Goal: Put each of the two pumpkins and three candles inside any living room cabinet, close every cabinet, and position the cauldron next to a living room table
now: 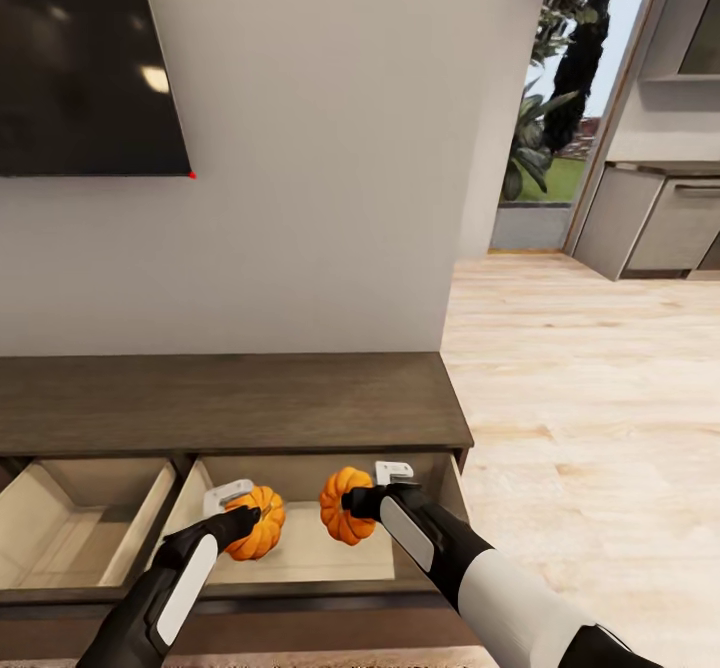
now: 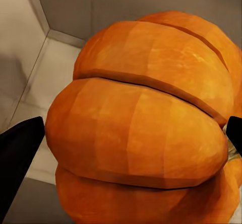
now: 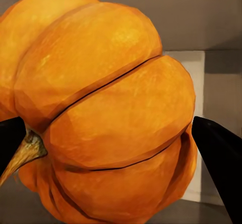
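The long dark-brown cabinet [image 1: 230, 403] stands against the pale wall, its right end stopping where the light wooden floor [image 1: 590, 418] runs open toward the grey kitchen cupboards [image 1: 650, 228] and a window with plants [image 1: 545, 118]. Two of its drawers are pulled out toward the robot: the left drawer [image 1: 70, 523] shows a bare beige interior, and the right drawer [image 1: 300, 548] takes both arms. The left gripper [image 1: 252, 520] has its fingers [image 2: 17, 156] clamped on the left pumpkin [image 1: 258, 536], held over the right drawer's floor close to the divider between the two drawers. The right gripper [image 1: 352, 503] has its fingers [image 3: 219, 156] clamped on the right pumpkin [image 1: 341, 506], held over the same drawer nearer its back wall. The two pumpkins hang just beside each other with a narrow gap between them, so sideways room inside the drawer is tight, bounded by the drawer's side walls and the cabinet's top edge above. In the right wrist view a tan stem [image 3: 22, 156] pokes sideways from the pumpkin. A dark television [image 1: 85, 58] hangs on the wall above the cabinet, well clear of the arms.
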### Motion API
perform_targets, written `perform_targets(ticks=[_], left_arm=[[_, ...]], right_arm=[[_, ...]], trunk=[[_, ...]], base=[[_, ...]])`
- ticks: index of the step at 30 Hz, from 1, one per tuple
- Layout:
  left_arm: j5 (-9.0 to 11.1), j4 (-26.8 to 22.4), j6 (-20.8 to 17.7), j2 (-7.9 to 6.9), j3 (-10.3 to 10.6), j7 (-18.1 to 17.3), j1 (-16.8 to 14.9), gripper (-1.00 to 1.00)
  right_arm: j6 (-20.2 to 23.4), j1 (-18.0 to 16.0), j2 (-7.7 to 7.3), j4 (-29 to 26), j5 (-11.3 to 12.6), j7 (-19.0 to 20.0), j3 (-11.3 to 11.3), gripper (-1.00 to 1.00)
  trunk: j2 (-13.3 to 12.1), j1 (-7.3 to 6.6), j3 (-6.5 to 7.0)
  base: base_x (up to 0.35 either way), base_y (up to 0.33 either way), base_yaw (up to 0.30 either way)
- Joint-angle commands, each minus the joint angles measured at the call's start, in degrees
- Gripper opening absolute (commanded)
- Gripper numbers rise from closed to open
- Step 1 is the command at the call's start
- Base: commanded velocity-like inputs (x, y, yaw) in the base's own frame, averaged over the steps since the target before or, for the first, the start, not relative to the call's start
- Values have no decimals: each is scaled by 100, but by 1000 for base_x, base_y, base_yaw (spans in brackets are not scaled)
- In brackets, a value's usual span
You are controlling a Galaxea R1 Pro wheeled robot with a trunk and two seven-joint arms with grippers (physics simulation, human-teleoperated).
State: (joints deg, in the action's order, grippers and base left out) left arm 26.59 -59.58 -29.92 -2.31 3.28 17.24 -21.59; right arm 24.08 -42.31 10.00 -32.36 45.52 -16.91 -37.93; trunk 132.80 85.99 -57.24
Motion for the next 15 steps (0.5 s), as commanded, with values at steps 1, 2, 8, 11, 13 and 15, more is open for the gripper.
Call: perform_targets(ticks=[1, 2, 8, 11, 13, 15], left_arm=[[76, -10, -4, 2, 23, 164, -3, -100], [75, -10, -1, 18, 23, 225, -3, -100], [74, -10, 7, 92, 23, 360, -3, -100], [72, -10, 14, 98, 23, 370, -3, -100], [71, -10, 55, 99, 23, 374, -3, -100], [73, -10, 196, 99, 23, 375, -3, -100]], right_arm=[[-2, -9, 0, -8, 54, -118, -21, -100], [-7, -8, 0, -8, 54, -197, -21, -100], [-19, -6, 0, -8, 43, -656, -33, -100], [-29, -6, 0, -8, 38, -705, -38, -100], [-34, -6, 0, -8, 37, -717, -38, -100], [-97, -6, 0, -9, 34, -720, -40, -100]], trunk=[[44, 21, -23], [84, 43, -41], [325, 175, -149], [445, 241, -203], [526, 285, -239], [606, 329, -275]], base=[[0, 0, 0], [0, 0, 0], [0, 0, 0], [0, 0, 0], [0, 0, 0], [0, 0, 0]])
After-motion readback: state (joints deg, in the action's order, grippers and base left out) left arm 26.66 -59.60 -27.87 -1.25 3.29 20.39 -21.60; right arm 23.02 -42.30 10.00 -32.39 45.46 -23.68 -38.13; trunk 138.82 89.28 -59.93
